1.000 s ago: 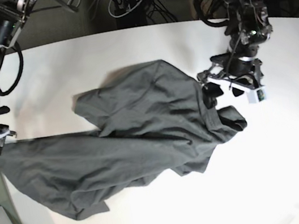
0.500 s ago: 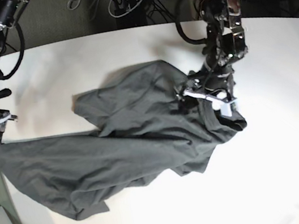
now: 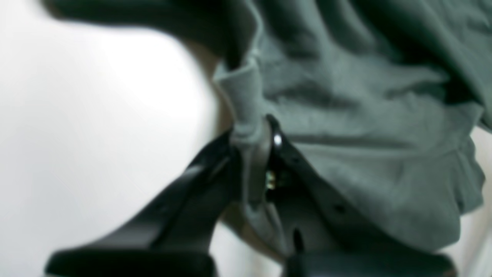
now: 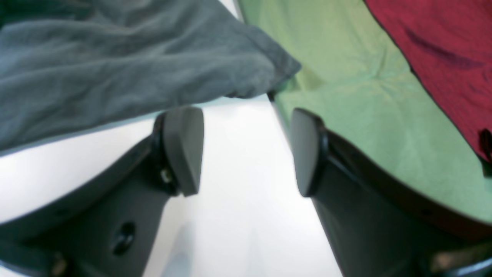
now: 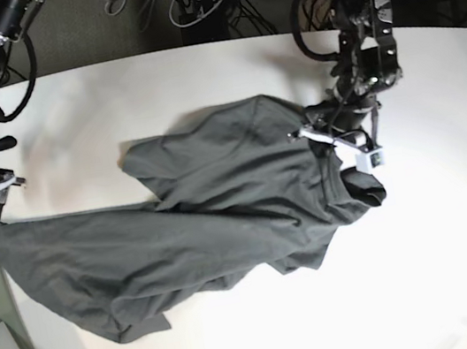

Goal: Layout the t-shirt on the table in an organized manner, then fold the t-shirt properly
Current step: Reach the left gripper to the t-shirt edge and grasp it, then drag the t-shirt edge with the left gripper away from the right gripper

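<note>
The t-shirt (image 5: 197, 225), soft wrinkly charcoal cloth, is lying bunched across the smooth white table (image 5: 200, 81), one end hanging past the table's edge. The left gripper (image 3: 251, 138) is pinching a ridge of the t-shirt's fabric between its black jaws, while the right gripper (image 4: 246, 150) is hovering beside the overhanging corner, jaws spread, nothing between them. Green cloth (image 4: 357, 96) and red cloth (image 4: 442, 46) are lying below the table's edge.

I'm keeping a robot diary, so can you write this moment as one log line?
left tool: shut on t-shirt edge | right tool: open, holding nothing, beside shirt corner | t-shirt: crumpled on table, unfolded
</note>
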Tool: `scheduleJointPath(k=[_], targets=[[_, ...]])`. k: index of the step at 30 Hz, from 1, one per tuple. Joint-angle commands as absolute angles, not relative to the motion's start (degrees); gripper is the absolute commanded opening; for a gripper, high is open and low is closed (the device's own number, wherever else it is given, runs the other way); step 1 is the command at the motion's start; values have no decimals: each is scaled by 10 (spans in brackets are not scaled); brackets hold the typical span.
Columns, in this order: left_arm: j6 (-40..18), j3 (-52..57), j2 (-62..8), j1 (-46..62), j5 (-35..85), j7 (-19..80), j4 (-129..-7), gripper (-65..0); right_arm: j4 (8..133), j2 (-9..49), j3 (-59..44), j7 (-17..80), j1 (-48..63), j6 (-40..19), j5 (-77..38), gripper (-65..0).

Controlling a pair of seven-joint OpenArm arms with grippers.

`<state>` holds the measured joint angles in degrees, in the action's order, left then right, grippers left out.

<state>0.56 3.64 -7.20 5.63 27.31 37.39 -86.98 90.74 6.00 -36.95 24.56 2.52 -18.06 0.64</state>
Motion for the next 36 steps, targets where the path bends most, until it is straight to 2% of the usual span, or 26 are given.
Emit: scheduleJointPath(k=[1, 5, 13, 17, 22, 29, 31, 34, 36], targets=[[2, 36, -87, 62, 277, 371, -903, -650, 919, 68, -371, 230, 16, -179, 1, -285], [2, 60, -128, 104, 277, 399, -986, -646, 919, 54, -365, 230, 8, -179, 1, -285], [-4, 218, -133, 182, 278, 536, -1152, -646, 919, 43, -312, 230, 3, -179, 1, -285], [-7, 270, -136, 214, 322, 562, -1162, -646, 918, 33, -291, 230, 2, -179, 1, -285], [-85, 332, -136, 266, 382, 564, -1157, -647, 918, 25, -248, 230, 4, -179, 1, -285], [-168, 336, -136, 301, 381, 564, -1150, -636, 916, 4, -218, 230, 6, -179, 1, -285], [-195, 337, -136, 309, 381, 564, -1152, -579, 915, 4, -204, 230, 7, -179, 1, -285], [-235, 337, -136, 319, 381, 560, -1153, -423, 914, 4, -196, 230, 8, -179, 1, -285], [-258, 338, -136, 321, 381, 559, -1152, -347, 914, 4, -196, 230, 8, -179, 1, -285]])
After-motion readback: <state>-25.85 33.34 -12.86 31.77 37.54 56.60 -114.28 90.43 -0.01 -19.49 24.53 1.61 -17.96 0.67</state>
